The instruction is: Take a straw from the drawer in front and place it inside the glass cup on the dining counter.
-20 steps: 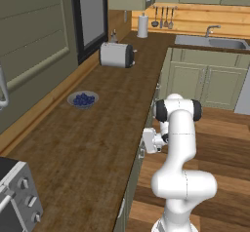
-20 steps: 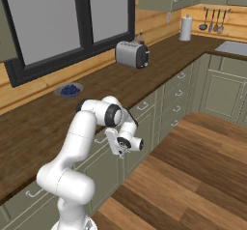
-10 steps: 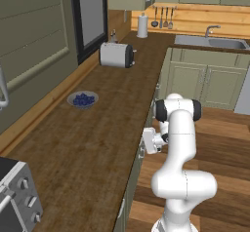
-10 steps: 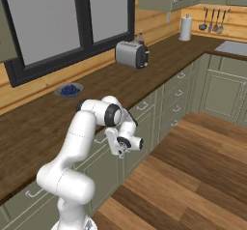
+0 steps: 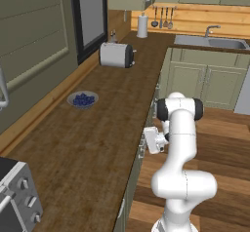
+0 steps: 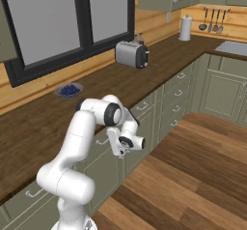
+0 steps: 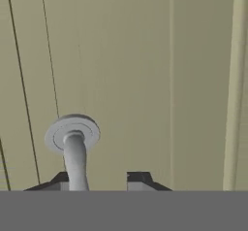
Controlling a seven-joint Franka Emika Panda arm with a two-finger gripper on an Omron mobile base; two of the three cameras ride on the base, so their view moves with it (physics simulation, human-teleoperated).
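My gripper (image 7: 97,181) is pressed up to the sage-green drawer front (image 7: 145,79) just under the worktop edge; it also shows in the base views (image 5: 146,141) (image 6: 119,150). The drawer's grey handle (image 7: 73,147) runs from its round mount down between my two fingertips. It lies close to the left fingertip (image 7: 59,179), and a gap shows on the right side. Whether the jaws clamp the handle is hidden at the bottom of the hand view. The drawer is closed. The straw, the glass cup and the dining counter are out of view.
On the dark wood worktop (image 5: 112,128) stand a silver toaster (image 5: 117,54), a small bowl of blueberries (image 5: 82,99) and a paper towel roll (image 5: 142,26). A sink (image 5: 210,42) is at the far corner. Open wood floor (image 6: 193,176) lies to my right.
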